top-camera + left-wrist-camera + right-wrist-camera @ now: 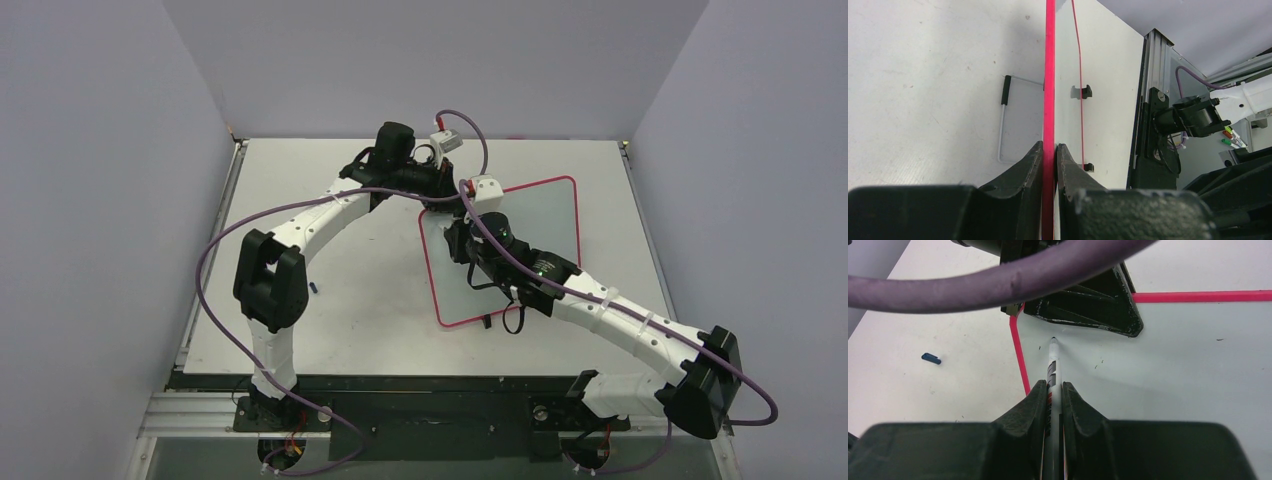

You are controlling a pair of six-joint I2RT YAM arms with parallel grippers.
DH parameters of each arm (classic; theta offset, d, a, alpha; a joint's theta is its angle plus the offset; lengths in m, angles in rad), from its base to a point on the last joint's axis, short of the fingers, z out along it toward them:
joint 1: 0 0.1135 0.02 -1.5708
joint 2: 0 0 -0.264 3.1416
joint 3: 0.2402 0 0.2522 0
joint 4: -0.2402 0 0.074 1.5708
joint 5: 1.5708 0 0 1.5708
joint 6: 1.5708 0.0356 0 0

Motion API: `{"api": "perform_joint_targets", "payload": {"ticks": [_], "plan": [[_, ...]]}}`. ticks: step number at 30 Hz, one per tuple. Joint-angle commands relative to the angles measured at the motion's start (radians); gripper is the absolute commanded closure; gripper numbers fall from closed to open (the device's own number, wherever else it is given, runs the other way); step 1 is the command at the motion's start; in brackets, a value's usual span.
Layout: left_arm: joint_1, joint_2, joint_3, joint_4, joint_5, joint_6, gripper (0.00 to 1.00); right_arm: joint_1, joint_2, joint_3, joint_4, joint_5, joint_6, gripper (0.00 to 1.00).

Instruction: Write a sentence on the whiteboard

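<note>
Right now the whiteboard (545, 215) sits on the right half of the desk, nearer the far edge. The left pincer (1049, 147) is pinched on its pink-red frame (1049, 75). The right pincer (1052, 386) squeezes a marker pen (1053, 362), with the tip at the white near that corner. If the left grip slips, the board could slide and the letters go wobbly. Only the right wrist view shows the tip. None of the sentence shows yet.
</note>
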Motion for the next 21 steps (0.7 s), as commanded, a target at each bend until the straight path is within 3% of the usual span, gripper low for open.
{"api": "perform_joint_targets", "payload": {"ticks": [1,21], "plan": [[-0.031,-0.048,-0.013,-0.002,0.000,0.054,1.00,0.008,0.001,0.017,0.026,0.035,0.012,1.00],[-0.043,-0.048,-0.013,-0.009,-0.010,0.062,1.00,0.007,-0.067,-0.073,-0.005,0.082,0.043,1.00]]}}
